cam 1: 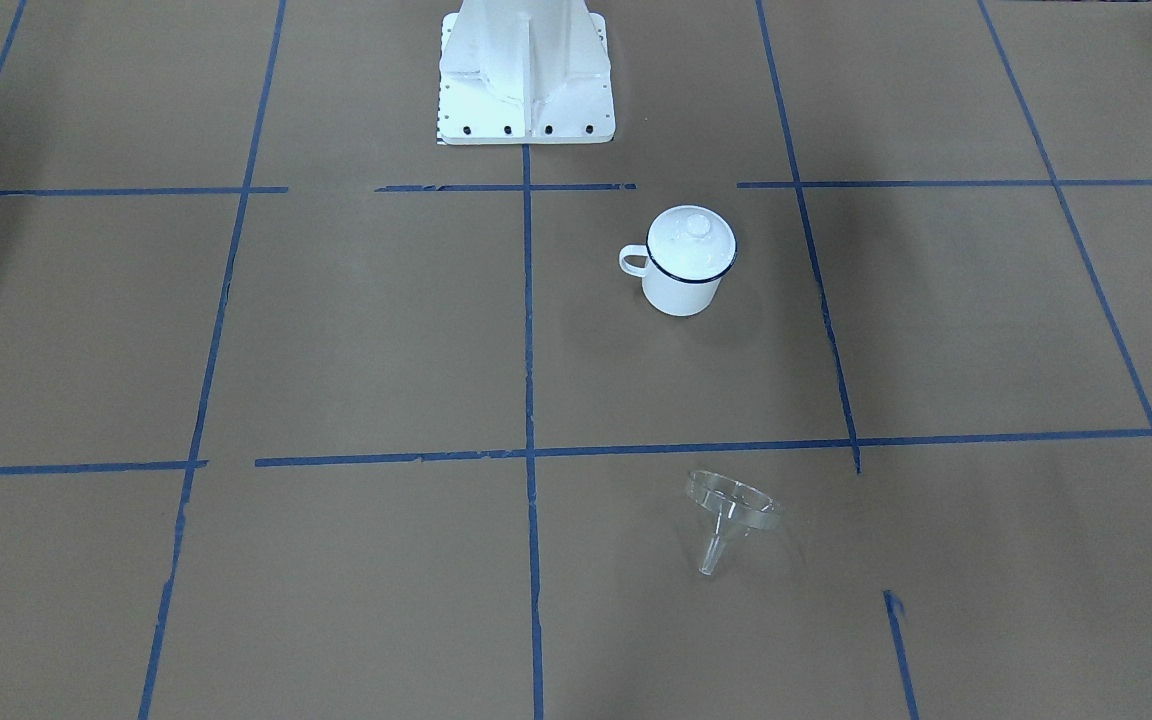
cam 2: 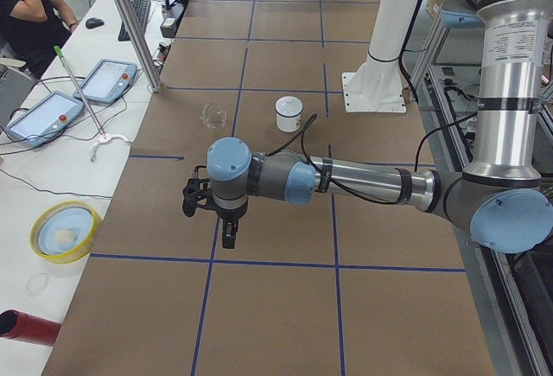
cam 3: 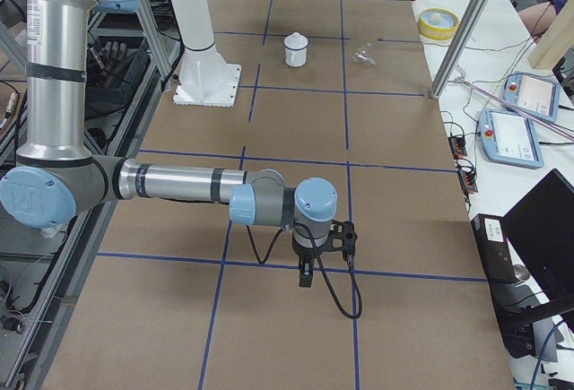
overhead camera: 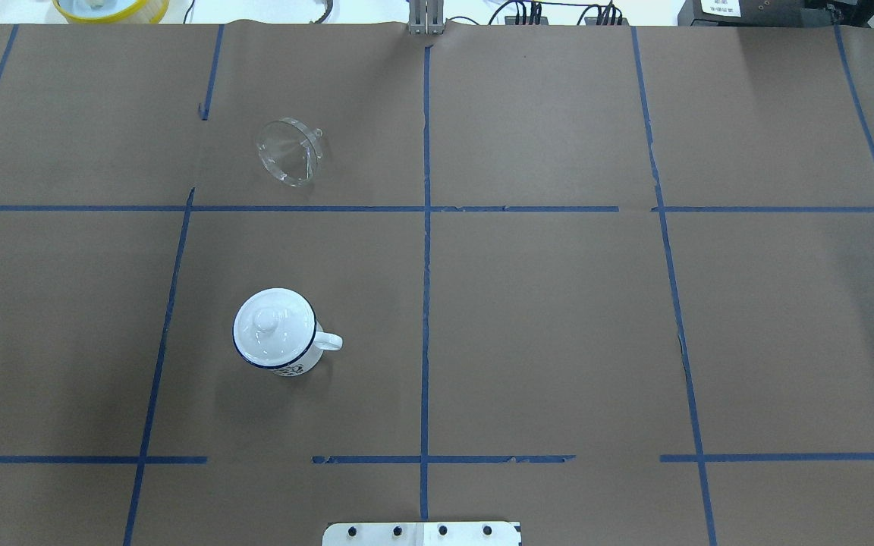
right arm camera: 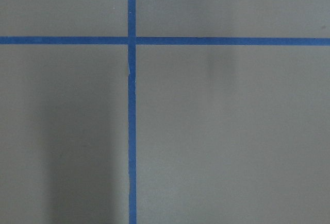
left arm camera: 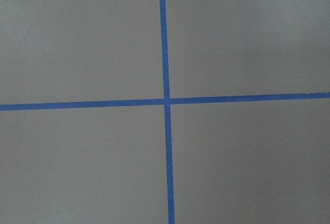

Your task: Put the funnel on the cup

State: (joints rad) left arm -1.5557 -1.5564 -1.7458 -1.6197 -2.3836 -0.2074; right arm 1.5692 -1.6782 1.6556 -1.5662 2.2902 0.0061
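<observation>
The cup (overhead camera: 297,369) is a white enamel mug with a dark blue rim, upright on the left half of the table, with a white knobbed lid (overhead camera: 270,324) on its mouth. It also shows in the front view (cam 1: 678,293). The clear funnel (overhead camera: 289,152) lies on its side farther out, apart from the cup; the front view shows its spout toward the table's far edge (cam 1: 731,505). My left gripper (cam 2: 228,239) shows only in the left side view and my right gripper (cam 3: 306,278) only in the right side view, both far from the objects. I cannot tell whether either is open or shut.
Brown paper with a blue tape grid (overhead camera: 425,227) covers the table. The robot's white base (cam 1: 526,80) stands at the near edge. A yellow dish (cam 2: 65,229), tablets (cam 2: 108,82) and cables lie on the operators' side. Both wrist views show only paper and tape.
</observation>
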